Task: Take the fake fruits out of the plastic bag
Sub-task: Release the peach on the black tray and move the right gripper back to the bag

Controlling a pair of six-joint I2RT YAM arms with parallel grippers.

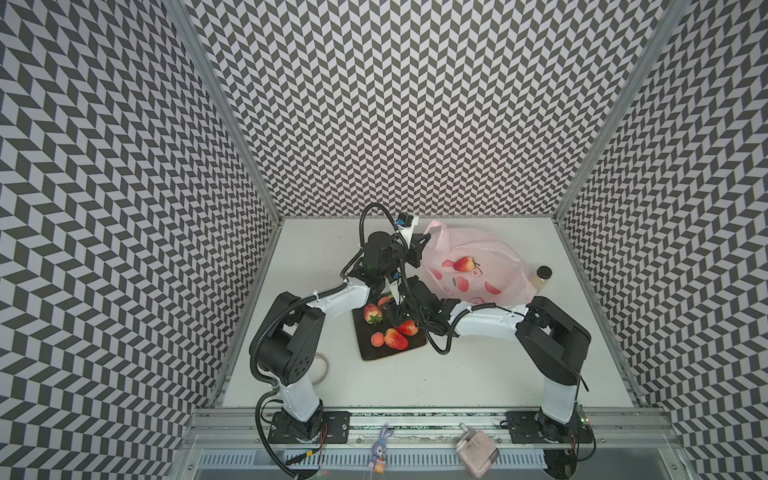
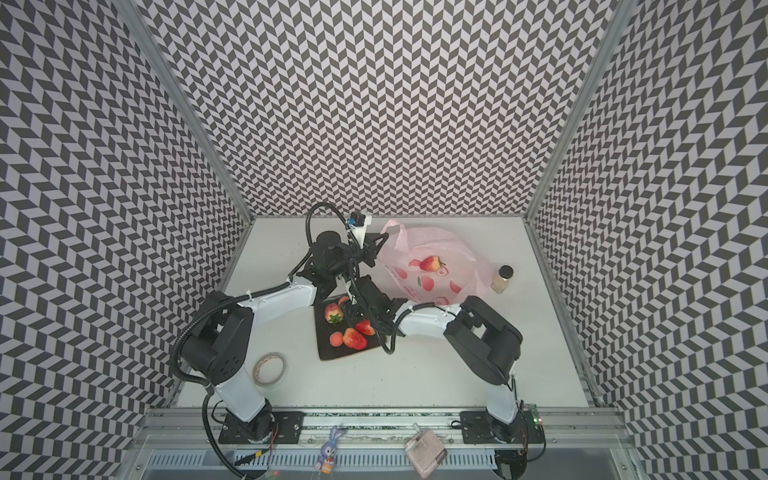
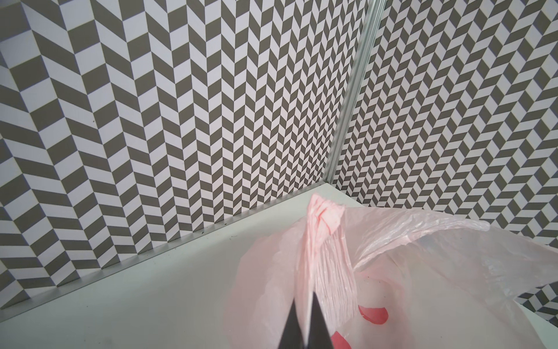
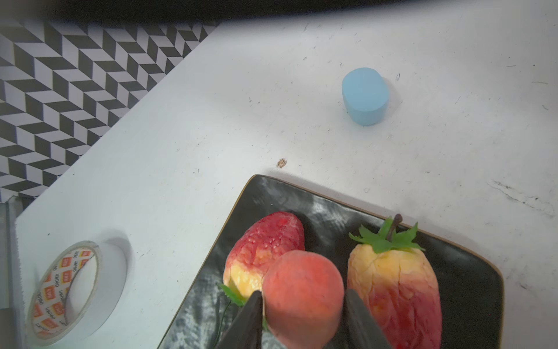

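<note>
The pale-pink plastic bag [image 1: 490, 253] [image 2: 457, 249] lies at the back right, and one strawberry [image 1: 464, 263] [image 2: 431, 263] shows within its outline. My left gripper [image 1: 424, 237] [image 3: 305, 297] is raised and shut on the bag's [image 3: 422, 272] bunched handle. Four strawberries [image 1: 395, 338] and an orange-peach ball [image 1: 377, 338] rest on the dark plate [image 1: 374, 354] [image 4: 302, 205]. Low over that plate, my right gripper [image 1: 395, 322] [image 4: 303, 292] has a peach ball [image 4: 302, 281] between its fingers, which lie against both its sides. Strawberries [image 4: 265, 247] [image 4: 392, 287] flank it.
A small bottle [image 1: 540, 277] [image 2: 503, 278] with a black cap stands right of the bag. A tape roll [image 2: 270, 369] [image 4: 75, 290] lies front left of the plate, and a light-blue blob [image 4: 365, 96] sits on the table beyond it. Patterned walls close three sides.
</note>
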